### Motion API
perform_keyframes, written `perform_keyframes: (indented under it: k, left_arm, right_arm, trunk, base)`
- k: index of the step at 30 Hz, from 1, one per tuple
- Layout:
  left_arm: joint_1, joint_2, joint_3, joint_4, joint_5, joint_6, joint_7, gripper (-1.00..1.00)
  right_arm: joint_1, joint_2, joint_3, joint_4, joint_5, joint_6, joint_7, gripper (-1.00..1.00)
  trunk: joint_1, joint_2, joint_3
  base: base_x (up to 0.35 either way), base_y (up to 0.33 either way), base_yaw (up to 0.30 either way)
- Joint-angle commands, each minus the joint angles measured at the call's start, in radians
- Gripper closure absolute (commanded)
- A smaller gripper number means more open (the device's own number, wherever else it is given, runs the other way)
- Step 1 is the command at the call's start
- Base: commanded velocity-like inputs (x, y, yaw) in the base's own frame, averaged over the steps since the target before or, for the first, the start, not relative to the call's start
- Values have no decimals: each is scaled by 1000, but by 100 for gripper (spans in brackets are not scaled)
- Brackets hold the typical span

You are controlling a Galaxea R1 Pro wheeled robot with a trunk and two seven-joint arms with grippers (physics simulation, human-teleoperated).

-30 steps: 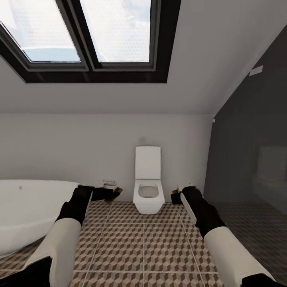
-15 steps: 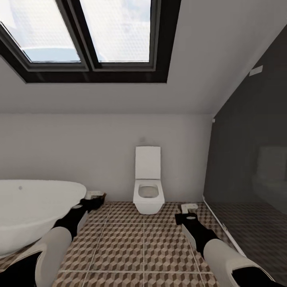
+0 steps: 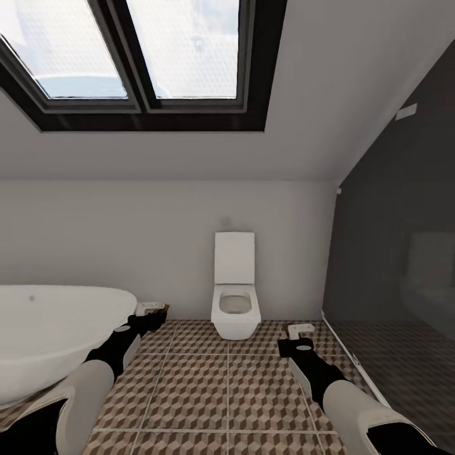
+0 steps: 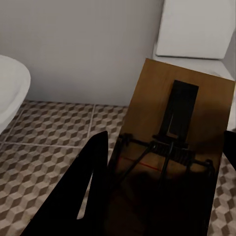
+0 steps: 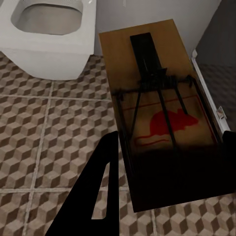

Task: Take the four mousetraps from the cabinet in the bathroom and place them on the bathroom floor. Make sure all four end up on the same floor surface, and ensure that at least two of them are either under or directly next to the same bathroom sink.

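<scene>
Left gripper (image 4: 162, 196) clamps one mousetrap (image 4: 172, 147) flat between its fingers; right gripper (image 5: 169, 187) grips a second mousetrap (image 5: 157, 108). Both are carried low over the bathroom floor (image 3: 227, 385), the left near the bathtub (image 3: 50, 335), the right near the toilet (image 3: 235, 297).

Risk, as I judge it: no sink appears here, so traps released now would likely miss the under-sink condition. A tilted board could slip from either grip.

No readable writing; just a red mouse silhouette printed on the right trap.

2 tan mousetraps (image 4: 167, 162) (image 5: 160, 118), wire springs showing, 1 held in each claw above the cube-patterned bathroom floor (image 3: 227, 385).
</scene>
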Motion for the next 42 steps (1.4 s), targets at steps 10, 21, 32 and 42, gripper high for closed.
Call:
perform_keyframes:
  k: [10, 21, 32, 42]
  left_arm:
    - [-1, -2, 6, 30, -18, -2, -8, 100]
    - [-1, -3, 4, 33, -19, 3, -8, 100]
    - [-1, -4, 4, 33, -19, 3, -8, 100]
    - [-1, -3, 4, 33, -19, 3, -8, 100]
  right_arm:
    - [0, -4, 9, -2, -4, -1, -4, 100]
    - [0, -10, 10, -2, -4, -5, -4, 100]
    - [0, -16, 10, -2, -4, -6, -4, 100]
    - [0, -18, 13, -4, 3, -3, -4, 100]
  trunk:
    - [0, -1, -1]
    - [0, -1, -1]
    - [0, -1, -1]
    - [0, -1, -1]
  base:
    - [242, 0, 0]
    - [321, 0, 0]
    - [324, 0, 0]
    - [324, 0, 0]
